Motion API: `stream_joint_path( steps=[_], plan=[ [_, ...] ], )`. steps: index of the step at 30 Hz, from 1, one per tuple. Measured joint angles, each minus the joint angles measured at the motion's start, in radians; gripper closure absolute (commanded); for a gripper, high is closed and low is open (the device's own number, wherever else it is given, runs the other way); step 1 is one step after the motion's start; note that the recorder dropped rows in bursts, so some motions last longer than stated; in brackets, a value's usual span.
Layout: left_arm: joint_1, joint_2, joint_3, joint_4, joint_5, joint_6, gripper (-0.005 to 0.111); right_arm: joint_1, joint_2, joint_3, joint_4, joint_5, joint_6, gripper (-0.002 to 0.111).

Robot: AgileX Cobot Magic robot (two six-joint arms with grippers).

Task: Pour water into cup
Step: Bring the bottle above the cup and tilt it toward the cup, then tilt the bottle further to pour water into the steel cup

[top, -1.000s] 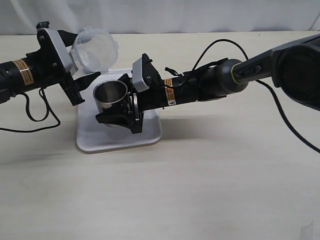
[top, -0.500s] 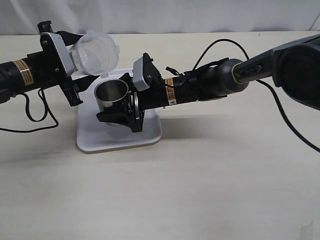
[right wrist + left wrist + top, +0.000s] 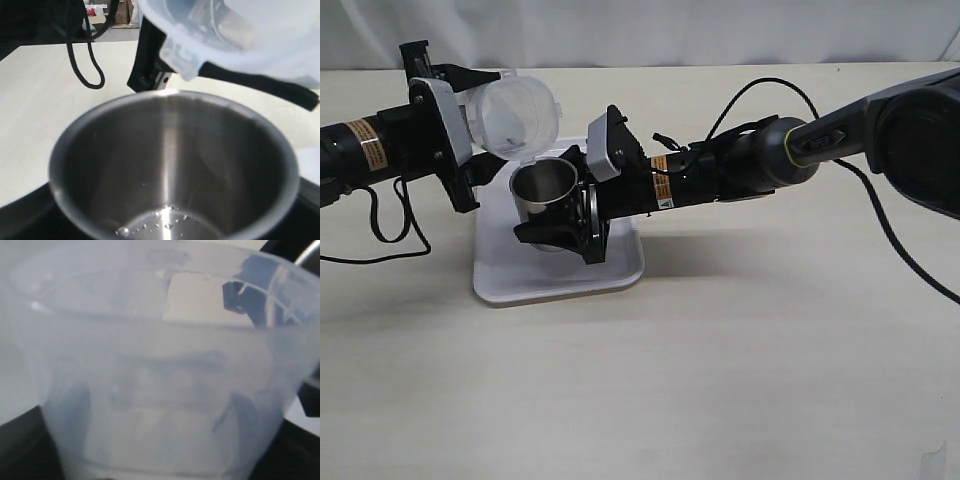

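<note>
The steel cup (image 3: 542, 190) stands upright just above a white tray (image 3: 560, 275), and my right gripper (image 3: 558, 196) is shut on it from the right. My left gripper (image 3: 480, 120) is shut on a clear plastic container (image 3: 516, 115). The container is tipped on its side, with its rim close above the cup's far-left edge. From the right wrist the cup (image 3: 175, 165) fills the view, with a few drops of water (image 3: 170, 225) on its bottom and the container (image 3: 240, 35) overhead. No stream shows. The container (image 3: 160, 365) fills the left wrist view and hides most of that gripper.
The pale wooden table (image 3: 720, 380) runs all round the tray. Black cables (image 3: 390, 225) trail from the left arm and arc over the right arm (image 3: 760, 95). The right arm's bulky base (image 3: 920, 140) sits at the far right.
The left gripper has turned and tipped the container further, closer to the cup's rim. The right gripper and the cup have stayed put.
</note>
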Motion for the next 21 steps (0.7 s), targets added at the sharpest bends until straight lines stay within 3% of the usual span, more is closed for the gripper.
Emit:
stream_joint_path(
  steps=[21],
  plan=[
    [0.000,0.000,0.000,0.028,-0.036,0.141,0.107,0.000,0.017,-0.002,0.037,-0.049,-0.078,0.104]
  ],
)
